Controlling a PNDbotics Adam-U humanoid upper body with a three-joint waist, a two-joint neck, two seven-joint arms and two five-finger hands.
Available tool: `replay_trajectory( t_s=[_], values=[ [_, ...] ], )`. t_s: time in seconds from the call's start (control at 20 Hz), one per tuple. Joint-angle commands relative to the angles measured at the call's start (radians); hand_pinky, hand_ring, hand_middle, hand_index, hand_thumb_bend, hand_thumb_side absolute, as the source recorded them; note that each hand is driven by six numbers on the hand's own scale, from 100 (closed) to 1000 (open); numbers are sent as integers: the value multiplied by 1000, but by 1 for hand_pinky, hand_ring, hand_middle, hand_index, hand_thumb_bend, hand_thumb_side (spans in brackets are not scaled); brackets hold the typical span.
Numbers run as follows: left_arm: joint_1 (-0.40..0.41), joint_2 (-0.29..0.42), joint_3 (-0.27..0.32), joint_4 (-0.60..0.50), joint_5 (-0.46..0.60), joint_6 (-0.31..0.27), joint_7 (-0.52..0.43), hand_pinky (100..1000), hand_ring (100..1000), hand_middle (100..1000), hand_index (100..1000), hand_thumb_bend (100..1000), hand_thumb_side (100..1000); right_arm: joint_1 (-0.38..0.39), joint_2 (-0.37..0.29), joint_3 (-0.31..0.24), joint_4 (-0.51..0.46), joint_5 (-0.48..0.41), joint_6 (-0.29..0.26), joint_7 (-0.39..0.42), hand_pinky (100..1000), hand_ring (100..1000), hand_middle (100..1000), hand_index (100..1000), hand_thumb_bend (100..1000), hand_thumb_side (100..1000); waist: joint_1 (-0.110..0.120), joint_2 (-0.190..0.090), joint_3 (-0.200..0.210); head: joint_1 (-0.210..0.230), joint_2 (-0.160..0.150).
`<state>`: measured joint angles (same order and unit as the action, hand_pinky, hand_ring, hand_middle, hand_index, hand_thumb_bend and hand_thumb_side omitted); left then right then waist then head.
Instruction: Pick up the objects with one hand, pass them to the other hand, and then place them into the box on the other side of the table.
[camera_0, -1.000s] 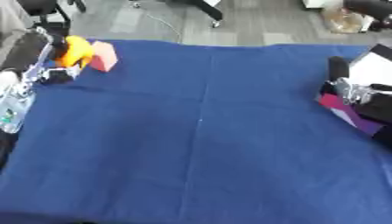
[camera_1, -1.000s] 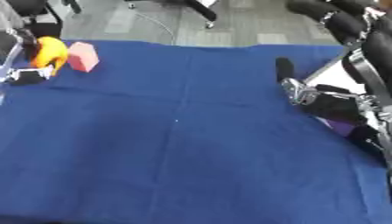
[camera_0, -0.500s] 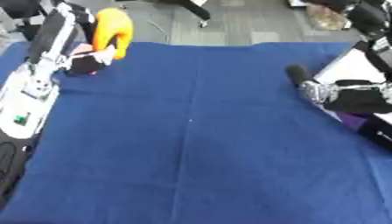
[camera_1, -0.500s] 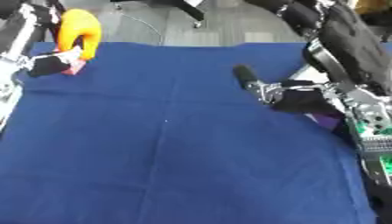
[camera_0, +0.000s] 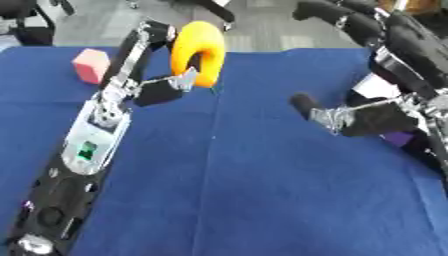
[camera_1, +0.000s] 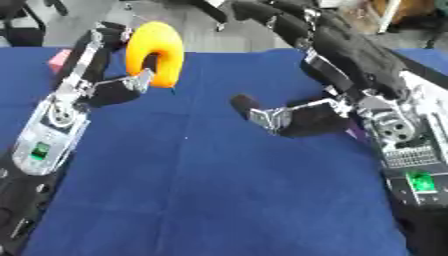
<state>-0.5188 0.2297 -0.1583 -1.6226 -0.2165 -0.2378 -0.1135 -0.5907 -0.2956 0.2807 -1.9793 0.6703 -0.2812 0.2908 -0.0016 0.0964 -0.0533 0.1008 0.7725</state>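
**Orange ring held aloft over blue table**

Hands of a humanoid robot reach toward each other above a blue-covered table. The left hand holds an orange ring-shaped object up off the cloth, its fingers closed on the left side of the ring, which stands upright with its opening facing sideways. The left arm stretches in from the lower left corner. Behind it, near the table's far left edge, a pink block sits on the cloth, well apart from the ring. The right hand reaches in from the right, fingers extended toward the middle of the table and holding nothing; 1 dark fingertip points toward the left hand, with a gap of bare cloth between the 2. A purple shape shows under the right arm at the table's right side, mostly hidden.
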Motion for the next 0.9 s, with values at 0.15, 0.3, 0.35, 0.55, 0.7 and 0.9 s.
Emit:
replay_trajectory(
  t_s=[0.15,0.3,0.35,0.55,0.7,0.9],
  values=[
    [-24,-5,-4,-8,34,-18,-14,659,335,302,390,100,100,-23,3,1,-21,-14,22,16,827,887,835,985,298,471,-13,-3,2,-6,-3],
    [-24,-21,-14,-16,49,-30,-4,659,337,302,392,100,100,-26,14,0,-7,-15,37,19,803,877,818,993,285,464,-16,-1,4,-18,-3],
    [-23,-25,-21,-20,60,-37,1,659,338,303,392,100,100,-28,18,1,-1,-17,48,19,798,876,814,994,278,465,-17,0,4,-22,-3],
    [-19,-36,-31,-24,71,-55,8,660,340,304,394,100,100,-30,24,14,11,-34,78,30,783,872,804,999,255,465,-19,1,5,-33,-3],
    [-16,-49,-28,-28,56,-64,9,661,342,305,395,100,100,-30,29,24,18,-50,95,49,775,870,799,1000,238,472,-20,2,6,-38,-3],
    [-9,-76,-16,-31,24,-81,17,663,344,308,398,100,100,-32,37,35,27,-64,116,82,768,870,794,1000,213,488,-22,2,8,-46,-3]
  ],
)
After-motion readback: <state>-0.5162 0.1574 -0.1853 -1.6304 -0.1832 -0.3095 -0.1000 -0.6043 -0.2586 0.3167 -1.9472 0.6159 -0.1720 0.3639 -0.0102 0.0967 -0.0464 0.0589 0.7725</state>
